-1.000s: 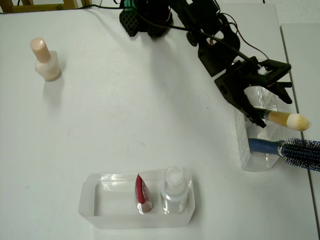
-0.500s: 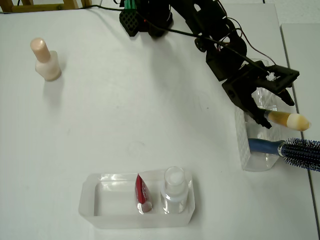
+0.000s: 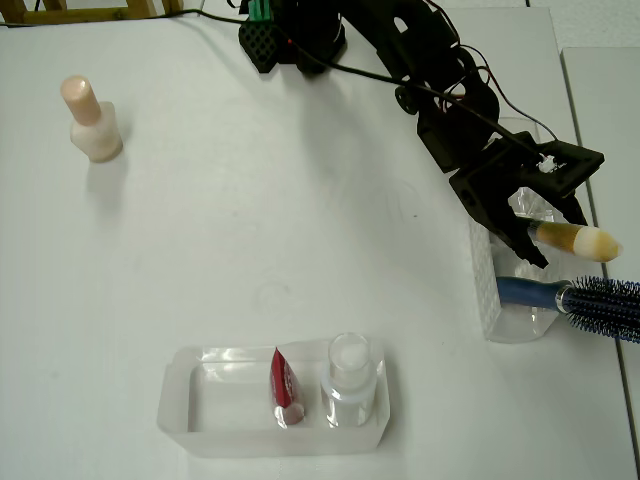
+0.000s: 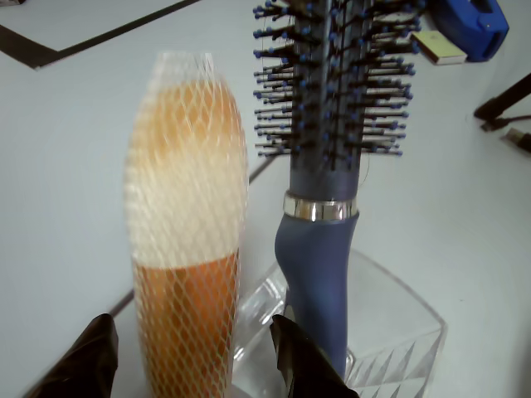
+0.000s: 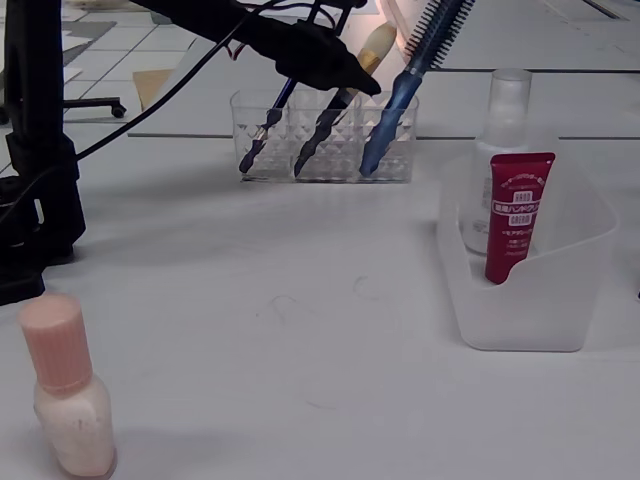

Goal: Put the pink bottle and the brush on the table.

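Note:
The pink bottle (image 3: 92, 122) stands upright on the white table (image 3: 260, 220) at the far left; the fixed view shows the bottle (image 5: 65, 400) in the near foreground. The brush (image 3: 580, 241), tan head in white netting, leans out of a clear holder (image 3: 505, 300) at the right. My gripper (image 3: 560, 238) is open with one finger on each side of the brush just below its head. In the wrist view the brush (image 4: 187, 249) stands between my fingertips (image 4: 303, 361) with small gaps on both sides. The fixed view shows my gripper (image 5: 352, 78) at the brush (image 5: 372, 48).
A blue-handled hairbrush (image 3: 600, 297) leans in the same holder beside the brush, close to my right finger in the wrist view (image 4: 323, 166). A frosted tray (image 3: 180, 400) at the front holds a red tube (image 3: 287, 388) and a clear bottle (image 3: 349, 380). The arm's base (image 3: 295, 35) is at the back.
My gripper has moved a little right and down over the holder, so its open fingers now straddle the brush below its head. The brush and bottle have not moved.

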{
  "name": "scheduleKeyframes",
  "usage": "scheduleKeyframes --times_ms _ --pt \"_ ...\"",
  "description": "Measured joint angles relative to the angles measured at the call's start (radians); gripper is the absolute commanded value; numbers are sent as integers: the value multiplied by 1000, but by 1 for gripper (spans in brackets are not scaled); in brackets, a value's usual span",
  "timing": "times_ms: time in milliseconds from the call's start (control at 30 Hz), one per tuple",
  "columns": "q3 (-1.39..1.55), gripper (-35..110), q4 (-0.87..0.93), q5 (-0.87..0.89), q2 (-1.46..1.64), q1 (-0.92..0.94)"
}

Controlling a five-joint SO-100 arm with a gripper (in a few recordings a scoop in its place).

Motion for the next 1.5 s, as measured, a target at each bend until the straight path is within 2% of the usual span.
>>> scheduleKeyframes --times_ms 867,1067,1500 --pt "-2 16 0 0 0 -8" --pt "8 12 -51 0 2 -9" --pt "48 17 -130 0 -44 -9"
